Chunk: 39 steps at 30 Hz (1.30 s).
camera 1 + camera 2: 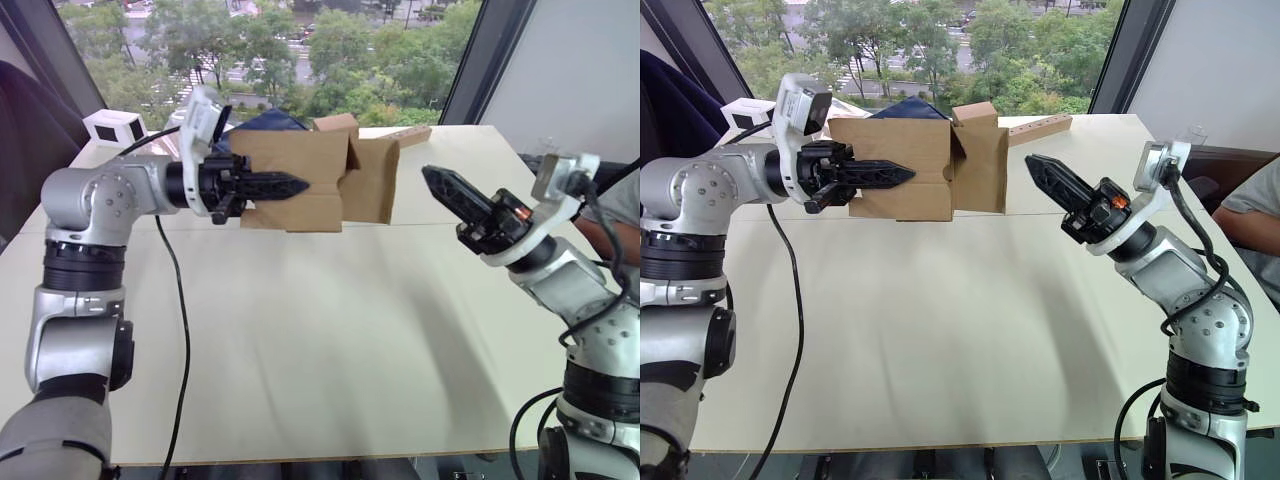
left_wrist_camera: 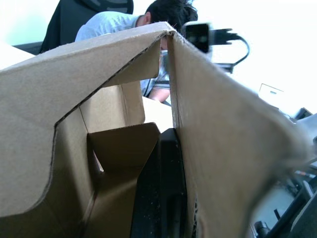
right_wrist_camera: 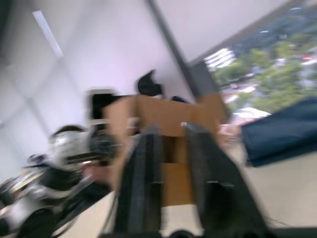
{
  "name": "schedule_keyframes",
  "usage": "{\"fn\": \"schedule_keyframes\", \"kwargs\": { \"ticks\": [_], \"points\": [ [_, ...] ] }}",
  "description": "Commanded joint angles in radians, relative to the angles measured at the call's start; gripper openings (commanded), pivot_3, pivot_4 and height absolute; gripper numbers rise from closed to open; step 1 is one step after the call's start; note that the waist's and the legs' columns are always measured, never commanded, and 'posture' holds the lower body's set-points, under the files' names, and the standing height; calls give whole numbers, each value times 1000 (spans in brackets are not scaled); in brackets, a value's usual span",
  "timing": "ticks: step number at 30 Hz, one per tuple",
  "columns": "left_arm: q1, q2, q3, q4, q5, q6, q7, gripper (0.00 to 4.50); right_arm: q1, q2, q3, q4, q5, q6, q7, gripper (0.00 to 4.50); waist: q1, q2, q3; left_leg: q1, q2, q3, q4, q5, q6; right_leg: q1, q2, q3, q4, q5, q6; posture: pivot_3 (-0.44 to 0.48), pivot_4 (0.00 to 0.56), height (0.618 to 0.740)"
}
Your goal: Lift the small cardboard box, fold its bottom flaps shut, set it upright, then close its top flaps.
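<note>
Box (image 1: 300, 175) held up above the table (image 1: 330, 330), clear of the surface, on the robot's left side. Left gripper (image 1: 290, 186) clamped on the box's near wall: one finger lies across the outside face; the left wrist view shows a dark finger (image 2: 166, 188) inside, pressed against the cardboard. Box lies on its side, one open end toward the right gripper (image 1: 1035, 166). Flaps (image 1: 372, 178) at that end stand open, one splayed outward. Right gripper in the air, level with the box, pointing at the open end, just beside the flaps, not touching. Its fingers (image 3: 143, 178) stand slightly apart, empty. White box (image 1: 115, 126) and wooden block (image 1: 1040, 127) rest at the far edge of the table. A person's arm (image 1: 1252, 222) shows at the right edge.
</note>
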Motion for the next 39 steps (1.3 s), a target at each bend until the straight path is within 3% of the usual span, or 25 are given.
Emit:
{"fn": "schedule_keyframes", "kwargs": {
  "ticks": [1, 7, 19, 28, 35, 39],
  "points": [
    [-16, 0, 32, -36, -28, 4, -1, 0, -67, 24, 56, 78, -132, -66, 6, 47, -1, 0, 0, 0, 0, 0, 0, 0, 0, 0, 0, 0, 0, 0, 0, 0, 150, 740],
    [-17, 0, 31, -49, -41, 15, 8, 0, -114, 70, 143, 133, -252, -105, 65, 47, 2, 0, 0, 0, 0, 0, 0, 0, 0, 0, 0, 0, 0, 0, 0, 0, 150, 740],
    [-19, 0, 33, -36, -36, 22, 10, 0, -53, 129, 117, -21, -35, 26, 98, 47, 1, 0, 0, 0, 0, 0, 0, 0, 0, 0, -1, 0, 0, 0, 0, 0, 150, 740],
    [-24, -6, 30, -32, -34, 18, 7, 0, -23, 171, 124, -45, -5, 32, 77, 47, 1, 0, 0, 0, 0, 0, 0, 0, 0, 0, -1, 0, 0, 0, 0, 0, 150, 740],
    [-23, -2, 31, -30, -28, 11, 3, 0, -19, 235, 87, -10, 72, 33, 47, 2761, 1, 0, 0, 0, 0, 0, 0, 0, 0, 0, -1, 0, 0, 0, 0, 0, 150, 740],
    [-27, 7, 33, -19, -22, 6, -1, 0, -9, 272, 84, -4, 131, 45, 36, 2761, 1, 0, 0, 0, 0, 0, 0, 0, 0, 0, -1, 0, 0, 0, 0, 0, 150, 740]
  ]
}}
